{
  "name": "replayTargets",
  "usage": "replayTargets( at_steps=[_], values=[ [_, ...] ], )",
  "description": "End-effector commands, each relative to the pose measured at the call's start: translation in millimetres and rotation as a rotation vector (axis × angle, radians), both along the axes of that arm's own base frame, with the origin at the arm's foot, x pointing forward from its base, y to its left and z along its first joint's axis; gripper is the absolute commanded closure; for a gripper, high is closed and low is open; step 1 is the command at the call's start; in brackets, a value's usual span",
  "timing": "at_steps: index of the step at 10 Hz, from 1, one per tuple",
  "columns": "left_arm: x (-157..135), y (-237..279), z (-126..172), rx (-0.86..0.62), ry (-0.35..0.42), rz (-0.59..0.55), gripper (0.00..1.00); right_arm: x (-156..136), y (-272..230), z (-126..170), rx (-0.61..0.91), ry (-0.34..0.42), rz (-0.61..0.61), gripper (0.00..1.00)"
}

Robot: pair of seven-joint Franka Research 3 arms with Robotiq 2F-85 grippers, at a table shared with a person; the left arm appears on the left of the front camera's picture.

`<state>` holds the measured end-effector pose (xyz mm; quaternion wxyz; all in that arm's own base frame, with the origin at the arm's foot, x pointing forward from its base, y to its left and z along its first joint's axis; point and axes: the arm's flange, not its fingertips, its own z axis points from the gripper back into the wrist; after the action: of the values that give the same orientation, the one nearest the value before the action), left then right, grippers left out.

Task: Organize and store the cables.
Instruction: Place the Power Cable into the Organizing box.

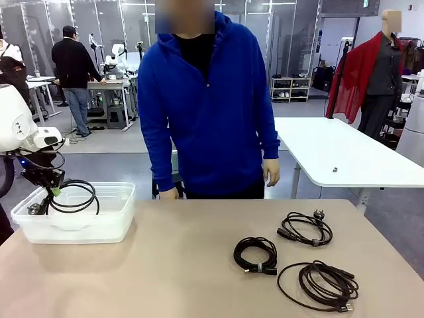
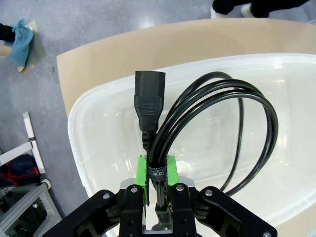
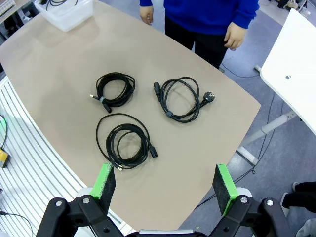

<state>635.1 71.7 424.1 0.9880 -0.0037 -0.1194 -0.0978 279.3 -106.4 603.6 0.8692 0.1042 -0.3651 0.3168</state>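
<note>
Pinching a coiled black power cord [image 2: 256,108] tight in the left pincer [image 2: 157,174], dangling it over the clear plastic bin [image 2: 98,148] at the left end of the tabletop [image 1: 165,265]. Further right, lying apart: a small tight coil [image 1: 256,255], a plug-ended coil [image 1: 306,228], a loose wide coil [image 1: 321,285]. Looking down on those through the right pincer [image 3: 165,182], spread wide and holding nothing.

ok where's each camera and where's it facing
front: robot's table edge, facing the person in a blue hoodie; left gripper at left.
left wrist: looking down into the clear plastic bin; gripper shut on a coiled black cable.
right wrist: high, looking down on the tan table; open right gripper.
shared with front: three coiled cables.
</note>
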Motion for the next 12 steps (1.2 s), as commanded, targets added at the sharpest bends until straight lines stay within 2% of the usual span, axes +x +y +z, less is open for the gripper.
replayTargets(
  at_steps=[1, 7, 12],
  values=[
    [18.8, 7.3, -7.6, -0.028, 0.006, 0.02, 0.82, 0.0, -0.8, -0.6, 0.002, 0.001, 0.0, 0.0],
    [35.6, 10.3, -50.1, 0.001, 0.109, 0.067, 0.82, 0.0, -0.8, -0.6, 0.002, 0.001, 0.0, 0.0],
    [19.3, 12.3, -45.4, -0.005, 0.092, 0.06, 0.82, 0.0, -0.8, -0.6, 0.002, 0.001, 0.0, 0.0]
  ],
)
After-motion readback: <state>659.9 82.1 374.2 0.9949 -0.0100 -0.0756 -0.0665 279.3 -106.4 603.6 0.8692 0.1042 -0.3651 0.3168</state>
